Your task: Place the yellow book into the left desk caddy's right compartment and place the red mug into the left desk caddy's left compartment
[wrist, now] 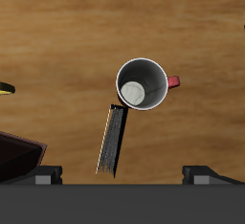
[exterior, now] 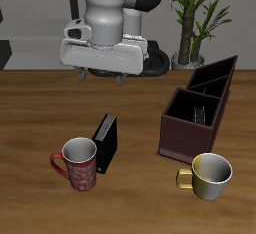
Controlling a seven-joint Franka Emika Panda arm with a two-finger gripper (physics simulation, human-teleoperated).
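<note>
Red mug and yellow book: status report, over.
End effector open, empty, high over table. Red mug upright on table, black book beside it. Yellow book apparently inside left desk caddy.

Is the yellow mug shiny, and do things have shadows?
Exterior view: the yellow mug has no bright glare on its side; the red mug looks matte. Wrist view: sharp overall, with no visible shadow beside the black book.

red mug [wrist: 144, 83] seen from above, black book [wrist: 112, 140] just beside it

Cream mug [exterior: 211, 175], black book [exterior: 106, 143], plant [exterior: 197, 18]
</note>
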